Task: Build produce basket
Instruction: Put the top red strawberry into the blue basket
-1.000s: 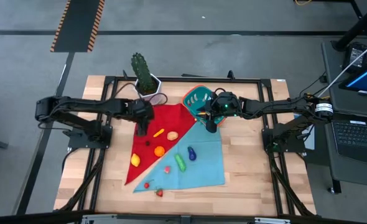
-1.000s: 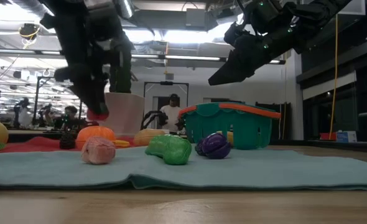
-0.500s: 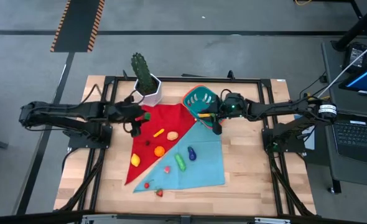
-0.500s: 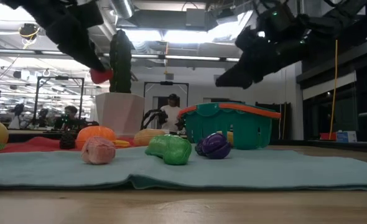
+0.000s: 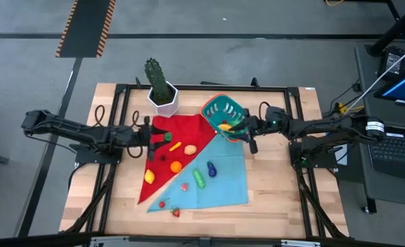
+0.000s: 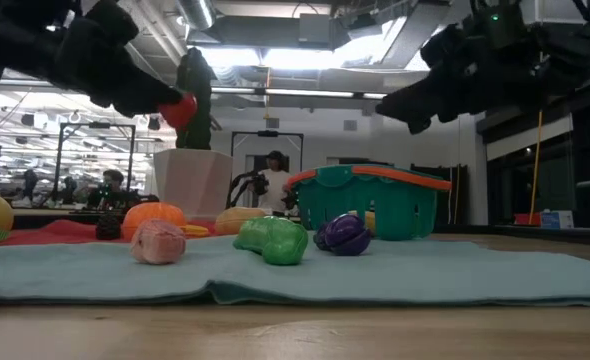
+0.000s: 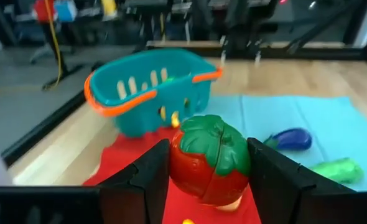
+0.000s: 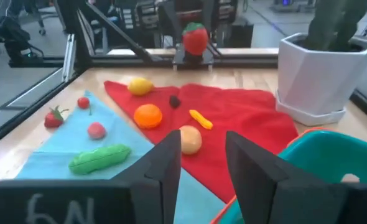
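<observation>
My left gripper (image 5: 164,136) hovers over the left part of the red cloth (image 5: 182,137), shut on a red fruit with a green leafy cap (image 7: 207,159). In the low view the fruit (image 6: 182,108) hangs high above the cloths. The teal basket (image 5: 222,110) with an orange rim stands at the far middle, a yellow piece inside it. My right gripper (image 5: 246,134) hovers just right of the basket, open, nothing between its fingers (image 8: 166,163). More produce lies on the two cloths: an orange (image 5: 176,165), a lemon (image 5: 149,176), a cucumber (image 5: 200,178), an eggplant (image 5: 211,169). My left gripper pinches the red fruit by its two opposite sides (image 7: 178,169) between the two fingers. The fingers lie nearly level and point toward the table's right side. The fruit is lifted clear of the red cloth, green cap on top.
A white pot with a cactus (image 5: 163,96) stands at the far edge, left of the basket. A teal cloth (image 5: 226,180) adjoins the red one. Small red berries (image 5: 168,207) lie near its front left corner. People show in the room behind the table.
My left gripper has drawn back toward the table's left edge and tipped from pointing down to nearly level, lifting the red fruit off the red cloth. My right gripper has pulled back toward the table's right edge and tipped up toward level beside the basket.
</observation>
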Controlling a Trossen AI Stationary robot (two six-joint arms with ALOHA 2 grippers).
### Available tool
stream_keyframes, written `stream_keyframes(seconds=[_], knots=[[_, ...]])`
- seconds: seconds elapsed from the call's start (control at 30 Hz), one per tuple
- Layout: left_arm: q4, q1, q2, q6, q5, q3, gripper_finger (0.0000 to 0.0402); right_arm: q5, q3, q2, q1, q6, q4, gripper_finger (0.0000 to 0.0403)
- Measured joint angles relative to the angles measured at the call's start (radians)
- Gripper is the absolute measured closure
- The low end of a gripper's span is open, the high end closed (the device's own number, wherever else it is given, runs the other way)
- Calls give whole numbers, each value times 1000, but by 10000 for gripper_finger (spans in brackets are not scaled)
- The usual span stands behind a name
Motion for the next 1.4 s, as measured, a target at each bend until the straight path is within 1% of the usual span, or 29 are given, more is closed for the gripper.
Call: stream_keyframes(seconds=[0.1,0.27,0.4,0.5,0.67,0.8,0.87,1.0,1.07,1.23,1.4], knots=[[71,-15,-1,37,0,-15,229,-6,-15,-8,0,39,45,275],[127,-26,-1,73,9,-34,229,-131,-20,-6,10,48,53,275],[152,-26,1,71,4,-36,229,-149,-20,-6,44,103,51,275],[171,-24,19,71,-61,-36,229,-149,-20,-6,60,148,44,275],[225,-24,70,50,-193,-36,229,-148,-20,-6,73,148,40,275],[271,-24,124,49,-232,-36,229,-147,-20,-6,73,151,39,275],[295,-20,154,47,-235,-36,229,-146,-20,-6,73,152,39,275],[380,-1,231,29,-230,-36,229,-145,-20,-6,73,221,39,275],[415,11,274,25,-210,-29,229,-102,-20,-6,73,227,39,275],[432,49,407,16,-152,42,229,90,-20,-6,73,226,25,275],[464,89,567,46,-88,134,229,192,-20,-6,72,195,20,275]])
